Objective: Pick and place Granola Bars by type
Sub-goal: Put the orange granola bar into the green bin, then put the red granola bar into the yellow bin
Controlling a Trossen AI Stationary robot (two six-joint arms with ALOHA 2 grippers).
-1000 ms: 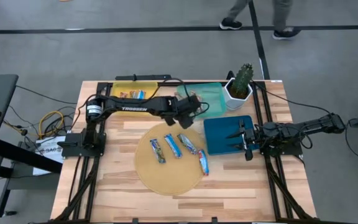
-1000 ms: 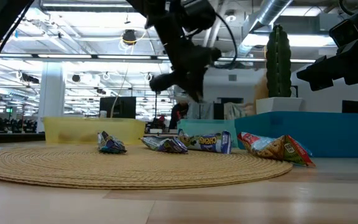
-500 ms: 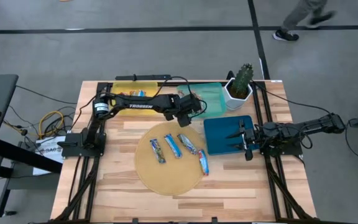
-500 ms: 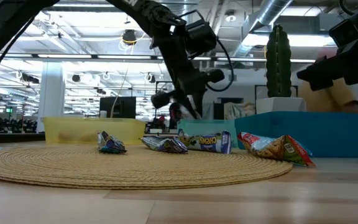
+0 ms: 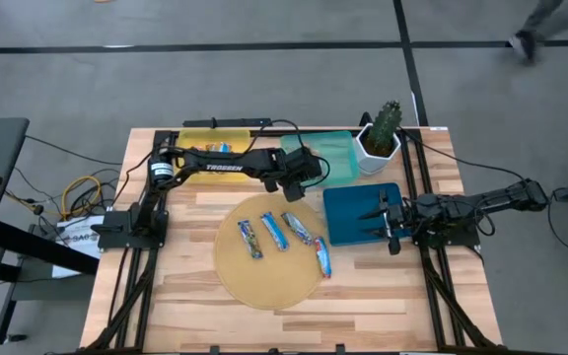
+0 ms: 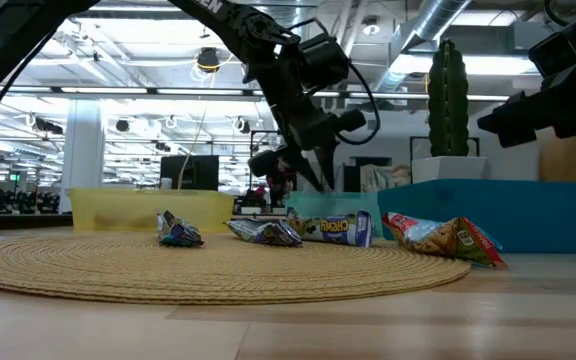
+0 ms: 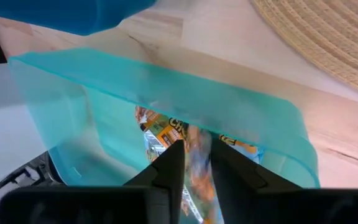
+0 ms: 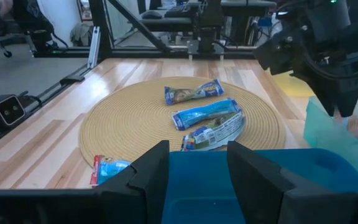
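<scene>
My left gripper (image 5: 306,170) hangs over the teal tray (image 5: 335,154), its fingers parted, letting go of an orange-and-blue granola bar (image 7: 195,160). Under it, more bars (image 7: 159,128) lie on the teal tray's floor (image 7: 98,130). Several blue-wrapped bars (image 5: 274,233) lie flat on the round woven mat (image 5: 264,281), and one red-ended bar (image 5: 321,256) lies at its right rim. My right gripper (image 5: 388,221) waits open over the blue tray (image 5: 348,212), nothing between its fingers (image 8: 151,167). My left gripper has the bar between its two fingers (image 7: 170,163). The bar's part beside them (image 7: 196,144) shows smeared, so which part is between them cannot be told. The fingers slant down from the table's left. The bar is clear of the tray floor.
A yellow tray (image 5: 205,144) with bars stands at the far left. A cactus in a white pot (image 5: 381,138) stands right of the teal tray. The blue tray's wall (image 6: 508,210) rises beside the mat. A person walks on the floor beyond the table.
My left gripper has sunk over the teal tray with the bar. The bars on the mat have stayed where they were.
</scene>
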